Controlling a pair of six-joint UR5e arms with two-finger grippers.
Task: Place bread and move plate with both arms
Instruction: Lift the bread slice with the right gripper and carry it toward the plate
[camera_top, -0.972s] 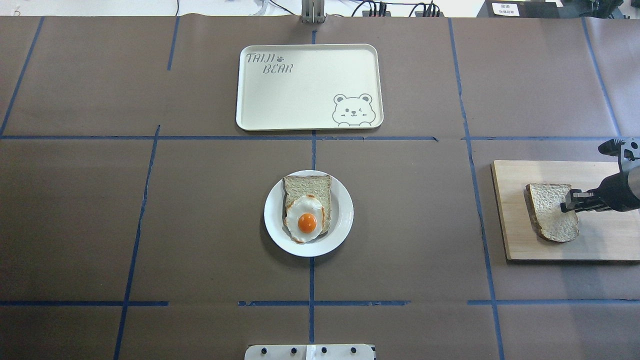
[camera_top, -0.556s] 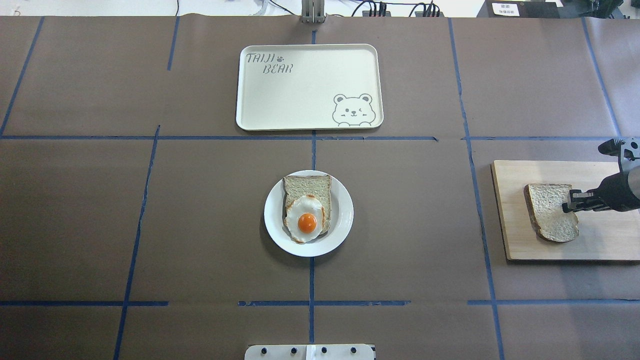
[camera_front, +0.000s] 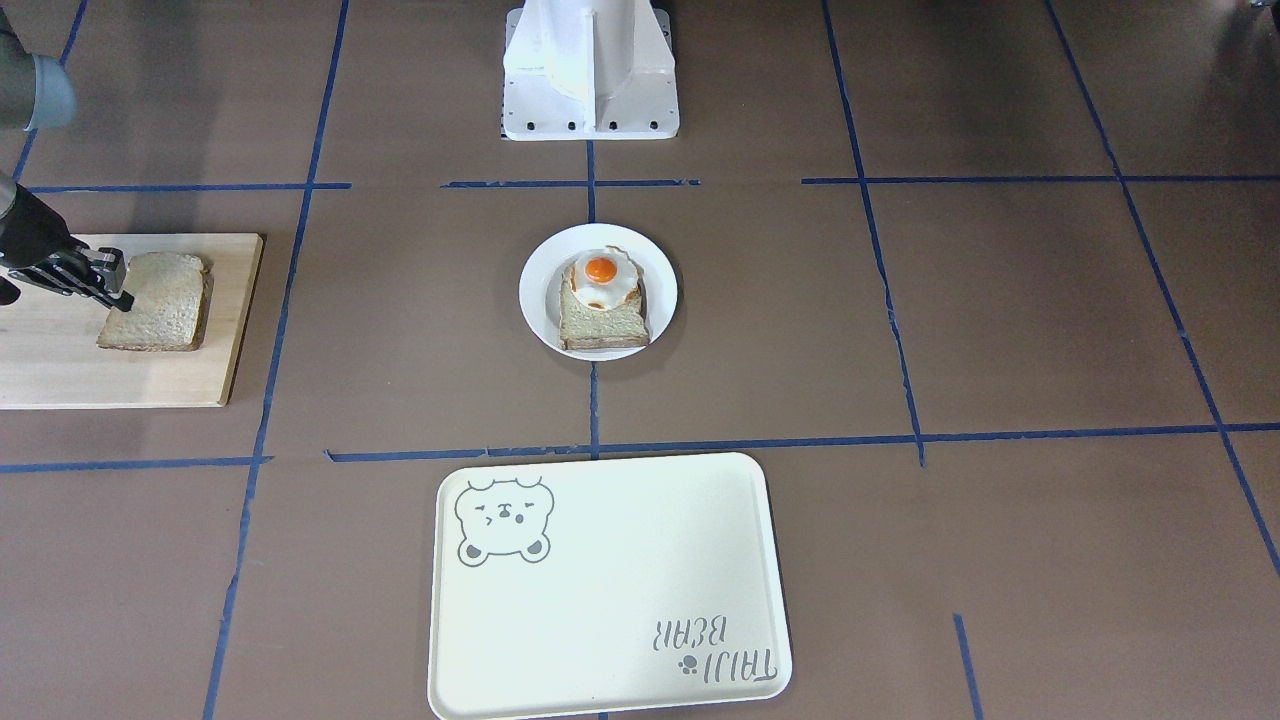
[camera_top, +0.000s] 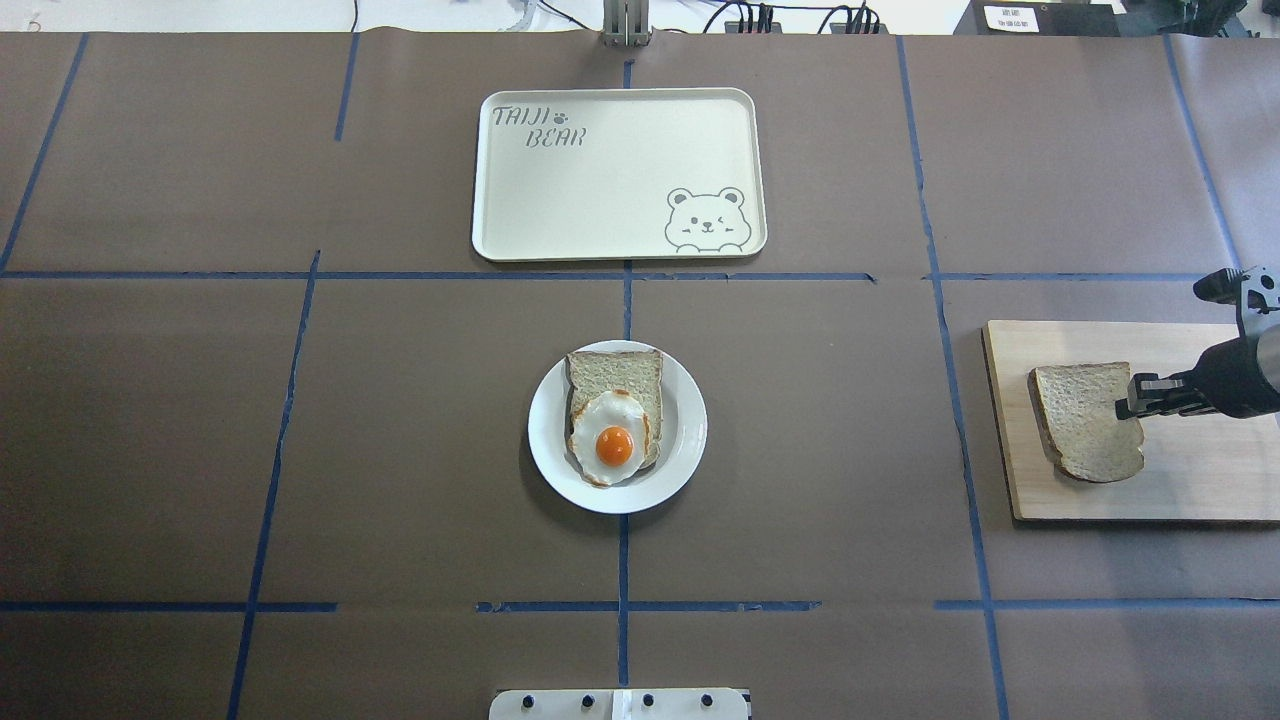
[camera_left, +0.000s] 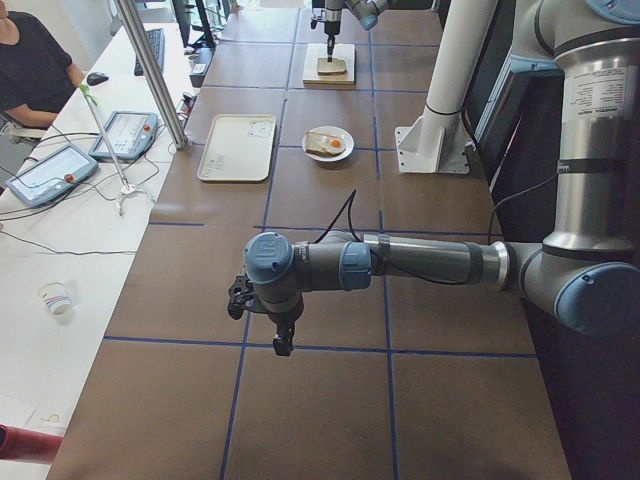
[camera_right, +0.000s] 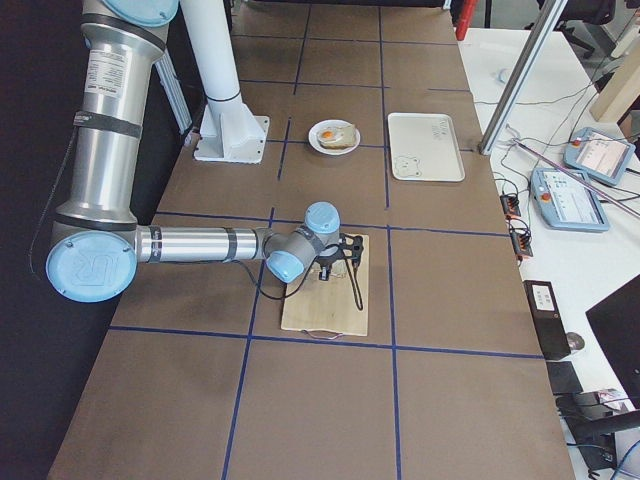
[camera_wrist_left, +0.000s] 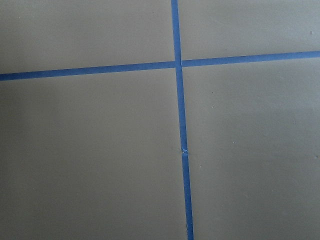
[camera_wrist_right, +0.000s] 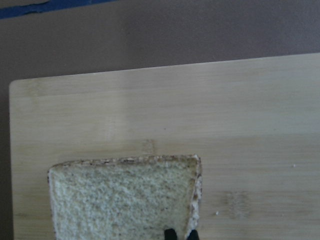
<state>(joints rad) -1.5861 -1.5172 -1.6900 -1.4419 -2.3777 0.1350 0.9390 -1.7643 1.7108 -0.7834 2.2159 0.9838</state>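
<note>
The bread (camera_top: 1085, 420) is a speckled grey-tan slice over the wooden board (camera_top: 1200, 480) at the table's right. My right gripper (camera_top: 1125, 408) is shut on its right crust edge. In the right wrist view the fingertips (camera_wrist_right: 170, 234) pinch the crust of the bread (camera_wrist_right: 125, 200). I cannot tell whether the slice still touches the board. The white plate (camera_top: 685, 430) sits mid-table and carries a toast slice with a fried egg (camera_top: 612, 440). My left gripper (camera_left: 272, 335) shows only in the exterior left view; I cannot tell whether it is open or shut.
A cream tray (camera_top: 600, 180) with a bear drawing lies beyond the plate. The white pedestal base (camera_front: 590, 70) stands at the robot's side of the table. Blue tape lines cross the brown table cover.
My right gripper has moved left and slightly farther from the robot, carrying the bread with it across the board. The plate and tray have not moved.
</note>
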